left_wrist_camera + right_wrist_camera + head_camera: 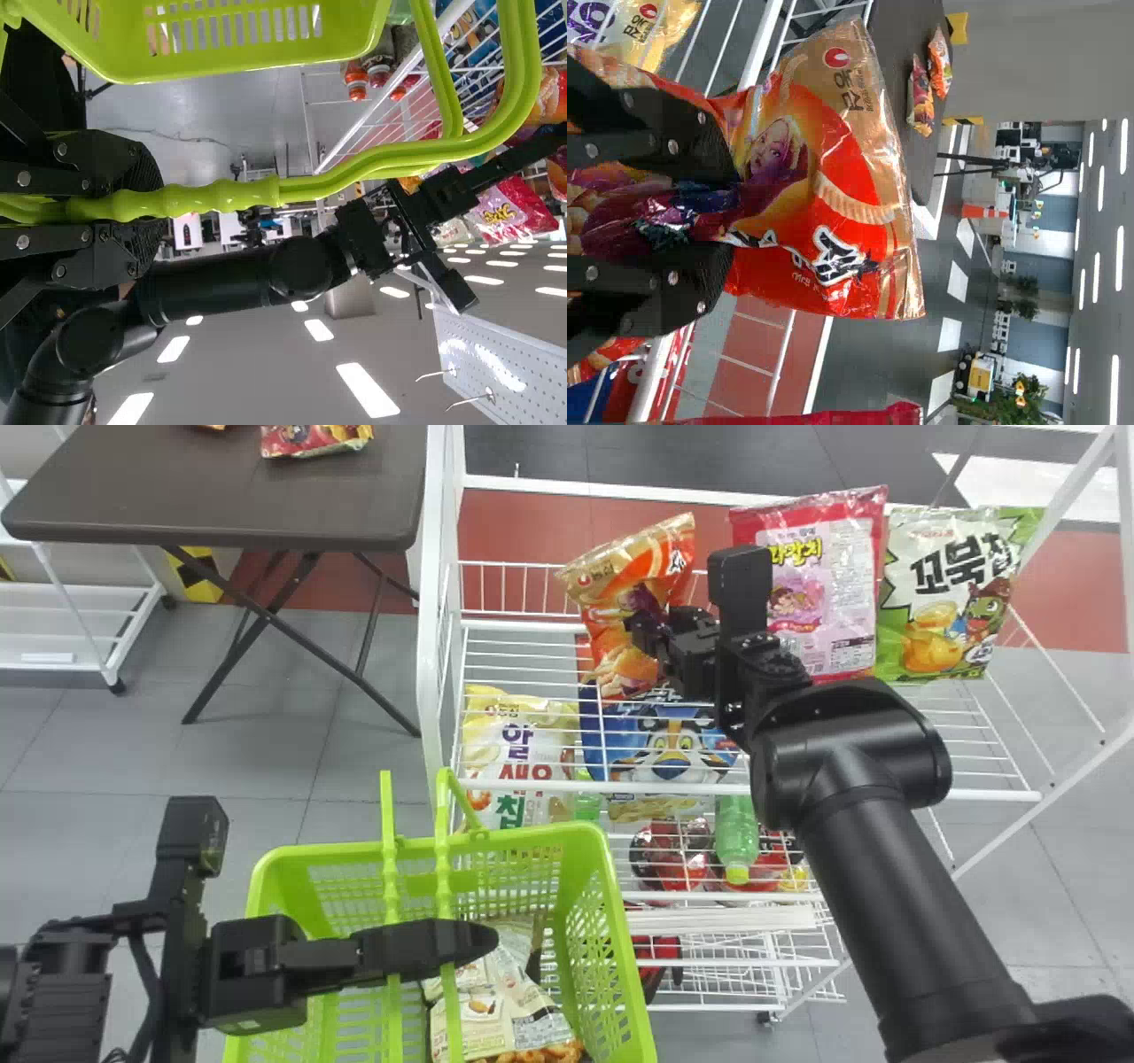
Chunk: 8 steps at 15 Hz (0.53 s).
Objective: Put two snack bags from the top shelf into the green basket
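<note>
My right gripper (654, 633) is shut on the orange snack bag (604, 593), above the white shelf's top level. In the right wrist view, the bag (859, 159) is crumpled between the fingers of my right gripper (713, 217). On that level stand a pink snack bag (819, 589) and a green-and-white snack bag (943, 593), both to the right of the held one. My left gripper (469, 946) is at the green basket (589, 850), and in the left wrist view my left gripper (146, 205) is shut on its handles (230, 195). A cream snack bag (496, 1010) lies inside the basket.
The shelf's front rail (620, 786) runs behind the basket. Lower levels hold a yellow-and-white bag (509, 735), a blue bag (664, 744) and a green bottle (735, 837). At the back left stands a dark table (221, 487) with snack bags on it.
</note>
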Each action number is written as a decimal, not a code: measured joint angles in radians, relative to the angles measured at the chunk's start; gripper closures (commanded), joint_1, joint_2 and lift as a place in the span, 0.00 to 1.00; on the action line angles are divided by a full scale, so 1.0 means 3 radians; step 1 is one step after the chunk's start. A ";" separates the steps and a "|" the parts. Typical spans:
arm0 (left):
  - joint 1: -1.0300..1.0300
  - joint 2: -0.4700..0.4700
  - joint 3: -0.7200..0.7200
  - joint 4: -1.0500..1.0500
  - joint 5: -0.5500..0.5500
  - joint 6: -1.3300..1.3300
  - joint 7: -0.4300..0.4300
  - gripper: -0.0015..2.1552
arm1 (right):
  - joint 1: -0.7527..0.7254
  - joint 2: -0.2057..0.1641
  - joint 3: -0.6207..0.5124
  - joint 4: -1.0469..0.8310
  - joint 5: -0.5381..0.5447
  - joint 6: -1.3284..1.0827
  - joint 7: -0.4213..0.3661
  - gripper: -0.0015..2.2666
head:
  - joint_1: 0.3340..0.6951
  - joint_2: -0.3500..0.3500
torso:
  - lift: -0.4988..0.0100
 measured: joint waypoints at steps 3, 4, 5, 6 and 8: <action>0.0025 0.0001 0.0029 -0.0009 0.0004 0.0000 -0.0005 0.99 | 0.0179 -0.0003 -0.0023 -0.0232 0.0034 -0.0048 -0.0063 0.99 | 1.00 0.36 | 0.98; 0.0029 0.0004 0.0037 -0.0009 0.0005 0.0000 -0.0006 0.99 | 0.0275 -0.0002 -0.0044 -0.0385 0.0040 -0.0049 -0.0072 0.99 | 1.00 0.36 | 0.98; 0.0031 0.0005 0.0040 -0.0010 0.0005 0.0000 -0.0006 0.99 | 0.0378 0.0000 -0.0076 -0.0552 0.0042 -0.0050 -0.0073 0.99 | 1.00 0.36 | 0.98; 0.0031 0.0006 0.0041 -0.0010 0.0005 0.0000 -0.0006 0.99 | 0.0467 0.0000 -0.0112 -0.0696 0.0035 -0.0062 -0.0068 0.99 | 1.00 0.36 | 0.98; 0.0032 0.0007 0.0039 -0.0006 0.0005 0.0000 -0.0006 0.99 | 0.0673 -0.0003 -0.0187 -0.1035 0.0000 -0.0097 -0.0068 0.99 | 1.00 0.35 | 0.98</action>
